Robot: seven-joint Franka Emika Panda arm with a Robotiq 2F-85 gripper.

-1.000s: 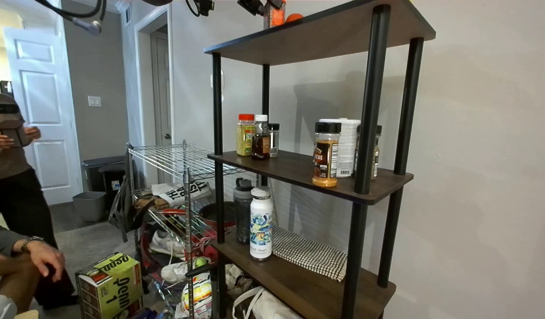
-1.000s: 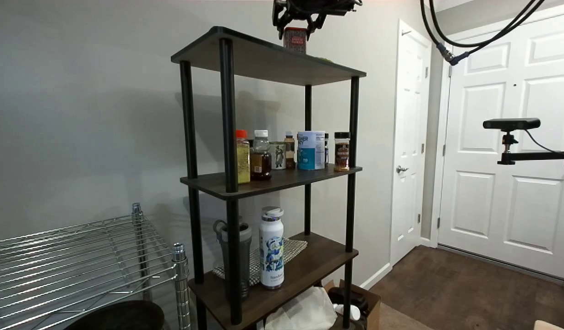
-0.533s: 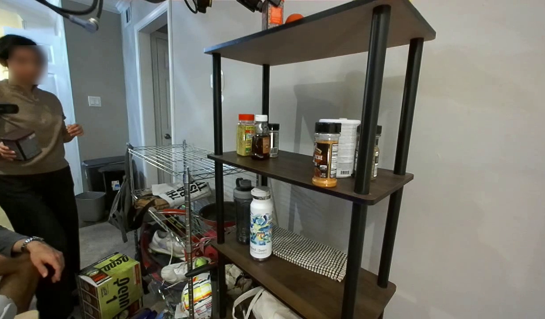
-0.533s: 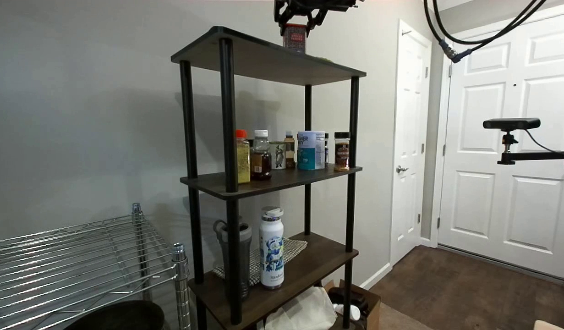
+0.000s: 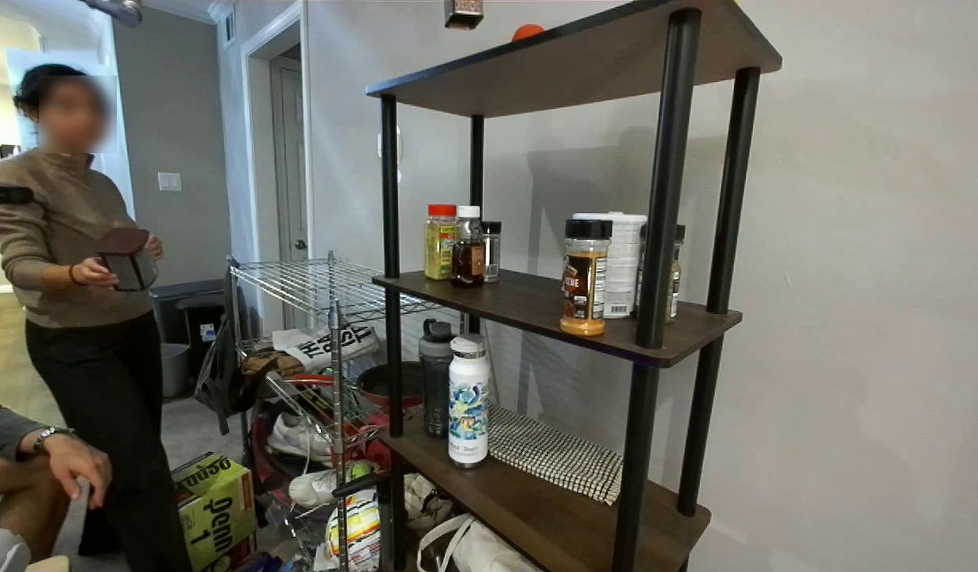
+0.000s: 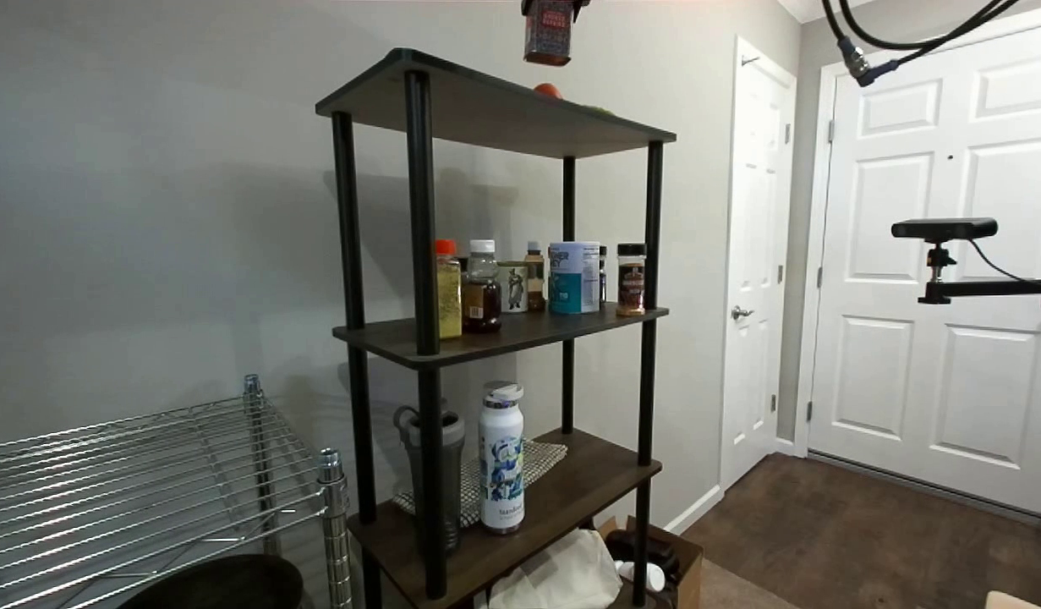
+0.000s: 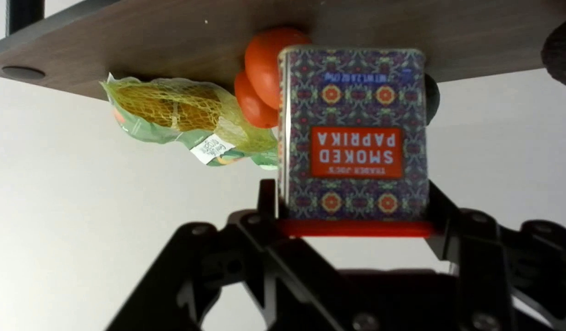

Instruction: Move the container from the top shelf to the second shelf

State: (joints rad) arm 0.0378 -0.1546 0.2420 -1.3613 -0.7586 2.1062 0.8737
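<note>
Your end effector (image 7: 351, 202) is pinching the container (image 7: 354, 133), a smoked-paprika tin with a red lid; grip is on its two narrow sides, right by the lid. It hangs higher than the top shelf (image 6: 486, 114), apart from it in both exterior views; whether over it or out past the edge, can't tell.

Handling, best guess: light, stiff, thin metal, smooth, so likelier to slip or pivot than break. Walls may dent; lid may pop if you squeeze there. Best hold is the body sides just under the lid, firm but not hard. Most of the container sticks out beyond your grip, so mind the bottom end.

Around: what look like tomatoes (image 7: 266, 59) and a net bag (image 7: 172, 108) on the top shelf in the wrist view, plus a dark round item (image 7: 563, 53). Don't sweep them off.

Next should be out past the front edge, then down and in to the second shelf (image 5: 524, 295). In your way: the top shelf and the black post (image 5: 670, 175). On the second shelf: syrup bottle (image 5: 467, 258) beside a red-capped shaker (image 5: 440, 246), barbecue shaker (image 5: 585, 278) at the front edge, blue-and-white canister (image 6: 575, 279) near it. Aim between syrup bottle and barbecue shaker; the latter looks easiest to knock off.
</note>
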